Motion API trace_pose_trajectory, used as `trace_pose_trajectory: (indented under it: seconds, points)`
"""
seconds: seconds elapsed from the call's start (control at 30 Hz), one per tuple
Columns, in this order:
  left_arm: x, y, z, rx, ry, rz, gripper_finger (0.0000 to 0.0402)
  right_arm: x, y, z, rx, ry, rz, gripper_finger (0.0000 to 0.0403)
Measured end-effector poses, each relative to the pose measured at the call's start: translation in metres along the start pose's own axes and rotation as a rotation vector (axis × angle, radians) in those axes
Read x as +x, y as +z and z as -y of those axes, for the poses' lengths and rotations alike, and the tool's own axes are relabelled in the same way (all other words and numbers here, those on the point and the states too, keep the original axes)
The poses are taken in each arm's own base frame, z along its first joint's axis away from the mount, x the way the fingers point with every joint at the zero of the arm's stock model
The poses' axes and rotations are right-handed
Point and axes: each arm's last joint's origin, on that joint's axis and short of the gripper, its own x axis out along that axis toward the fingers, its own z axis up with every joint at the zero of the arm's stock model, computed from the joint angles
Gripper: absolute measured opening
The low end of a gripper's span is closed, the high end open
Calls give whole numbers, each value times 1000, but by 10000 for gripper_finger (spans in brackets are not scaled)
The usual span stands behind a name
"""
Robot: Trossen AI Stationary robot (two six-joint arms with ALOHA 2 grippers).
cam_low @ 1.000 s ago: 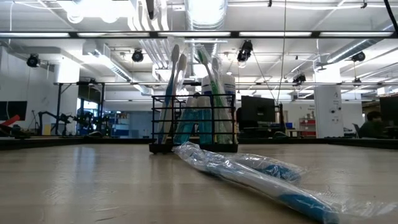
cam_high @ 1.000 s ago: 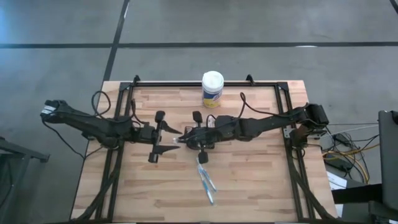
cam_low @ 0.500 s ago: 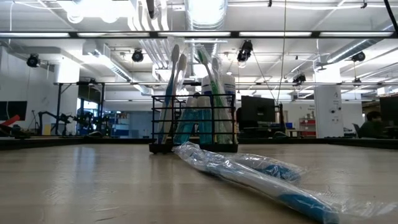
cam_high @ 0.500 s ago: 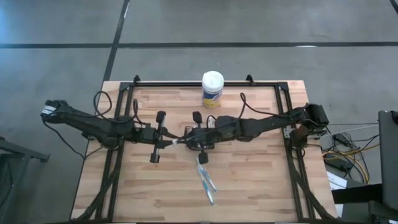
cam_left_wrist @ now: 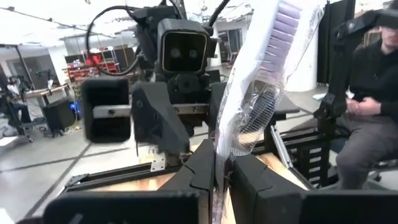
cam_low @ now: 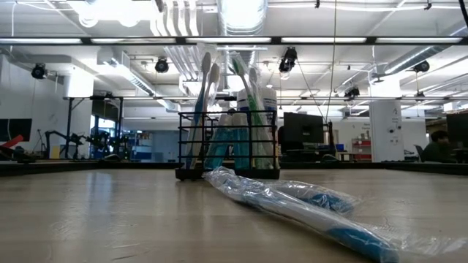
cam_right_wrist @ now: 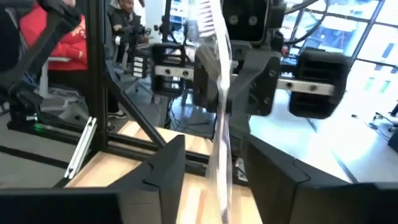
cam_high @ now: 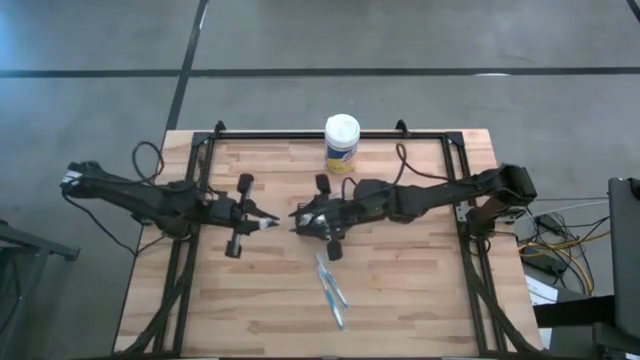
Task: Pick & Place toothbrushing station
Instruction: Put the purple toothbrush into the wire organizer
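Handover is what the change amounts to: a second ago the right pincer [cam_high: 300,221] was clenched on the wrapped toothbrush [cam_left_wrist: 261,93] and the left pincer [cam_high: 262,224] stood wide; now the left is clenched on it and the right's fingers [cam_right_wrist: 168,165] have parted, the brush standing loose between them in the right wrist view. The two pincers, which met tip to tip, have drawn a little apart over the middle of the bench [cam_high: 400,290]. I judge the brush now belongs to the left arm, which must carry it to the caddy [cam_low: 228,150].

The caddy is black wire mesh, boxy and open-topped, standing upright on the bench with thin blue, green and white brushes [cam_low: 208,88] rising from it. The held brush is slim, with pale purple bristles, sealed in crinkly clear film. Another wrapped blue brush [cam_high: 331,292] lies flat on the pale wood planks nearer the front, glossy and creased. A white-lidded canister [cam_high: 342,143] stands at the far edge.
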Motion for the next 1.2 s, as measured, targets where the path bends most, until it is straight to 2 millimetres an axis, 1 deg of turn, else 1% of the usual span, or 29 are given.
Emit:
trace_pose_trajectory:
  seconds: [0.07,0.17,0.23,0.3,0.43,0.5,0.57,0.63,0.77,0.83,0.9,1.0,1.2]
  points:
    - [-12,3,-1,-20,-4,-18,26,-9,4,0,9,-2,14,163]
    - [-34,0,-2,-42,2,-43,26,-28,4,-4,14,6,26,162]
    - [-49,-5,-4,-66,9,-45,26,-43,1,-7,14,13,36,155]
    - [-64,-9,-5,-87,13,-41,26,-61,-2,-10,19,14,86,143]
    - [-85,-23,-6,-109,12,-69,26,-101,-9,-11,52,9,183,111]
    - [-90,-31,-6,-110,10,-64,26,-120,-15,-13,63,21,222,91]
    - [-93,-35,-6,-117,14,-15,26,-136,-22,-14,77,34,270,69]
    - [-94,-45,-4,-109,14,-29,26,-151,-30,-15,91,37,311,48]
    - [-99,-56,-3,-120,8,-6,26,-178,-54,-20,121,36,337,13]
    - [-101,-64,-3,-133,8,-16,26,-190,-67,-23,144,24,340,10]
    - [-104,-67,-3,-141,12,8,26,-201,-79,-26,161,13,347,9]
    - [-107,-75,-2,-144,14,-11,26,-215,-96,-29,168,9,354,8]
    - [-111,-75,-3,-149,35,21,26,-238,-127,-32,191,-53,347,8]
